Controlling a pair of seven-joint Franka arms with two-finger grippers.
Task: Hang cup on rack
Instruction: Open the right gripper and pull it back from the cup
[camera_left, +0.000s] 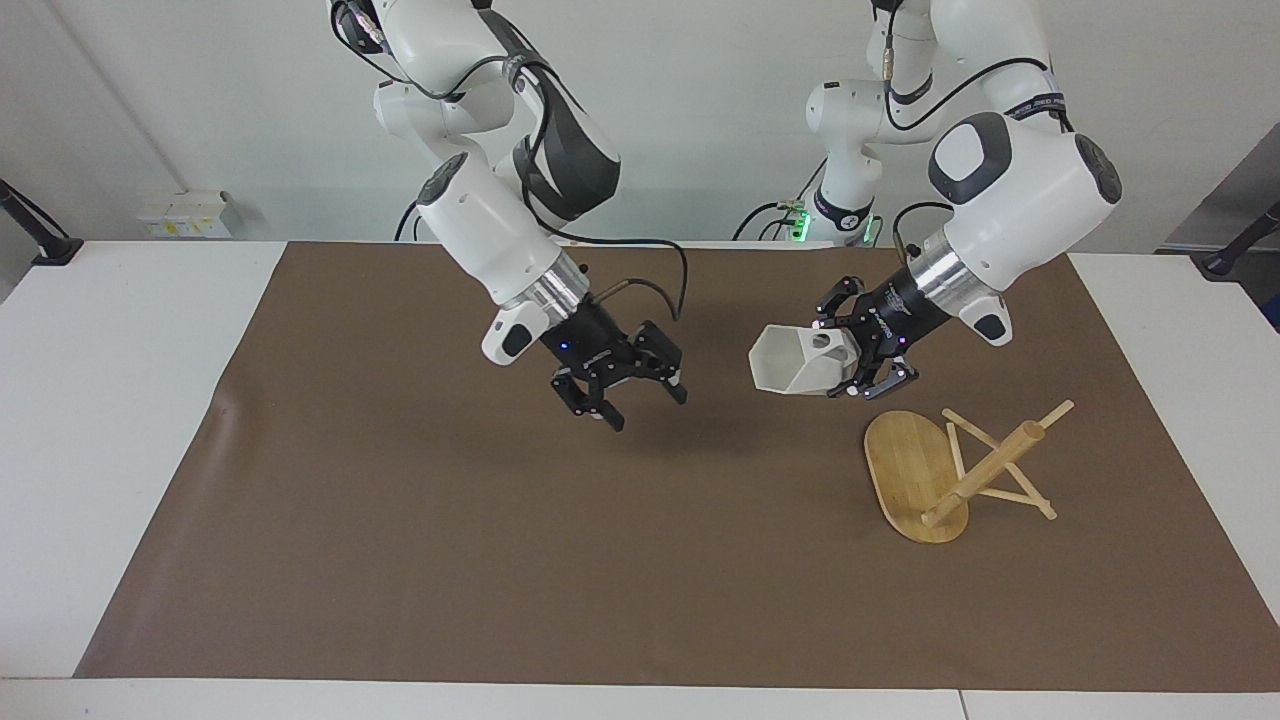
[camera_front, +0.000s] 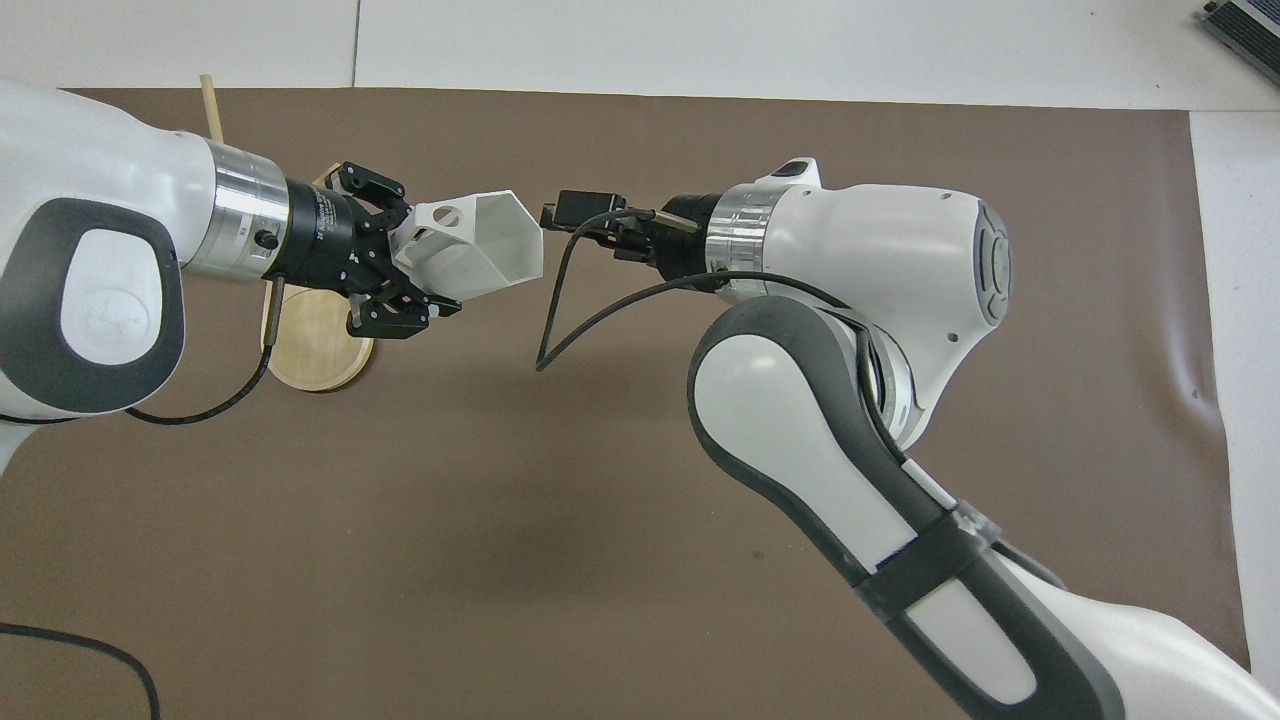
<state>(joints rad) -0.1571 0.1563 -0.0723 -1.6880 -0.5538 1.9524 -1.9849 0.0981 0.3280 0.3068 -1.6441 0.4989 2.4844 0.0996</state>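
The white faceted cup hangs in the air, mouth turned toward the right arm's end. My left gripper is shut on its handle end, over the mat just beside the rack's base. The cup and left gripper also show in the overhead view. The bamboo rack stands on its oval base, with its post and thin pegs slanting toward my left side. In the overhead view my left arm hides most of the rack. My right gripper is open and empty over the middle of the mat, apart from the cup; it also shows in the overhead view.
A brown mat covers most of the white table. A black cable loops from the right wrist over the mat.
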